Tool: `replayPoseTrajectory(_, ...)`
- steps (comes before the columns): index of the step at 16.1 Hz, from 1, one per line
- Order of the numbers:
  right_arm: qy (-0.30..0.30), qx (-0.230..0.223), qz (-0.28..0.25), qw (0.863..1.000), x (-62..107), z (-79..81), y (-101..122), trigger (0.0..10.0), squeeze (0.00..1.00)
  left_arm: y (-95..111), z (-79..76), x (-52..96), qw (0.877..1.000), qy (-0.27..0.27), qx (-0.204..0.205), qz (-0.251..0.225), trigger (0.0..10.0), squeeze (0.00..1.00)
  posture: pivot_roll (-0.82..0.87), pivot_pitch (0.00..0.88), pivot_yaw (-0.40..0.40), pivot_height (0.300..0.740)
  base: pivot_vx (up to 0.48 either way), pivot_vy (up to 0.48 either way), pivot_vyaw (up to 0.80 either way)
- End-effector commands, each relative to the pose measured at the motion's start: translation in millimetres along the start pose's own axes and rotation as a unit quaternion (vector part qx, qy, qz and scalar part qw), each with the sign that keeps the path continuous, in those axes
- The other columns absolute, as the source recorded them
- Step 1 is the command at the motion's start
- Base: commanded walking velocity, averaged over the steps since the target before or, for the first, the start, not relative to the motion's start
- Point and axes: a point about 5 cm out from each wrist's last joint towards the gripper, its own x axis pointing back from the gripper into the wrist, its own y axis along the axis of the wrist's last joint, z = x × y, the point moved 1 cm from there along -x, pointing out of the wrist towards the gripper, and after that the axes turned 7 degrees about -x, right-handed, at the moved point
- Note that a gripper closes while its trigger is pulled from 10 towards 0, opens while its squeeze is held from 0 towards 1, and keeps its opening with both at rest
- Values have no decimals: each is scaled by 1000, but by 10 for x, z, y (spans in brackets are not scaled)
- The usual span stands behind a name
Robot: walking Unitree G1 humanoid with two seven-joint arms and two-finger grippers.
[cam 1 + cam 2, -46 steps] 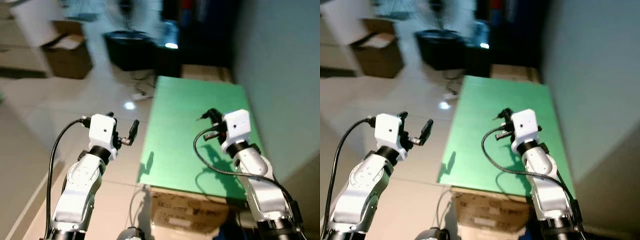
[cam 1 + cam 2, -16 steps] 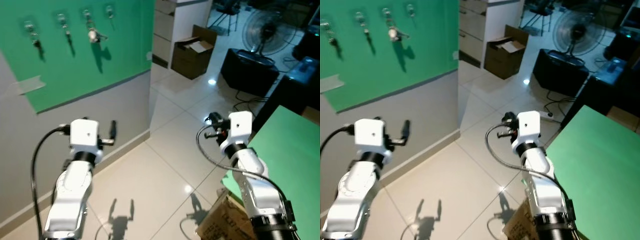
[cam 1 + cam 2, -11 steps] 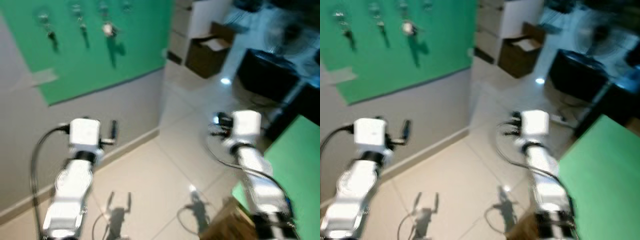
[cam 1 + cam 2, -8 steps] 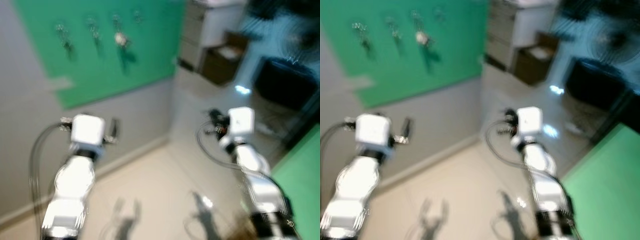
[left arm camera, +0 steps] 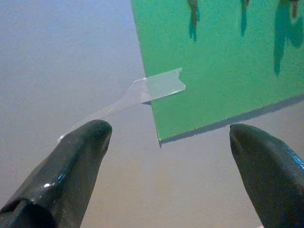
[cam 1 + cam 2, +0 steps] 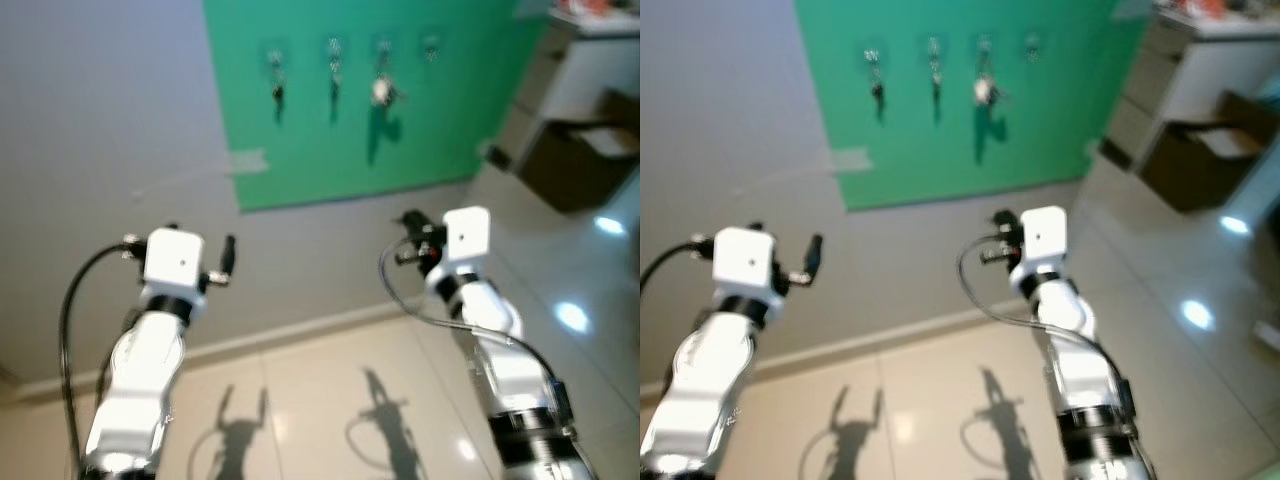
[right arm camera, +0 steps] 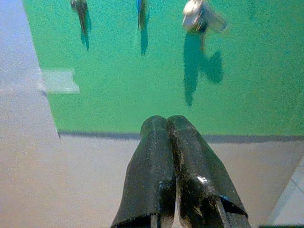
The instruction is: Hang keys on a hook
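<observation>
You face a grey wall [image 6: 120, 120] carrying a green board [image 6: 380, 110] in the upper middle of the head view. On the board — a row of four hooks [image 6: 333, 47] along its top, three with keys [image 6: 381, 90] hanging. One strip of clear tape [image 5: 159, 88] — fixed at the board's left edge, running onto the wall.

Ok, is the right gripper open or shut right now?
Shut. In the right wrist view the right gripper's two black fingers press together with no gap, pointing at the green board. They hold no keys.
</observation>
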Motion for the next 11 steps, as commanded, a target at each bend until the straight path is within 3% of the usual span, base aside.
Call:
replayPoseTrajectory(1, 8, -11, -3, 1000, -37, 46, 11, 10000, 0, -8, 67, 11, 1000, 4, -9, 2, 10000, 0, 20, 0, -39, 740, 352, 0, 0)
replayPoseTrajectory(6, -5, -35, 9, 999, -25, 42, -55, 10000, 0, -17, 84, -29, 1000, 4, -8, 4, 10000, 0, 16, 0, -23, 740, 362, 0, 0)
replayPoseTrajectory(11, -10, -54, 5, 998, -15, 30, -58, 10000, 0, -11, 115, -95, 1000, 18, 18, 2, 10000, 0, 11, 0, -16, 740, 372, 0, 0)
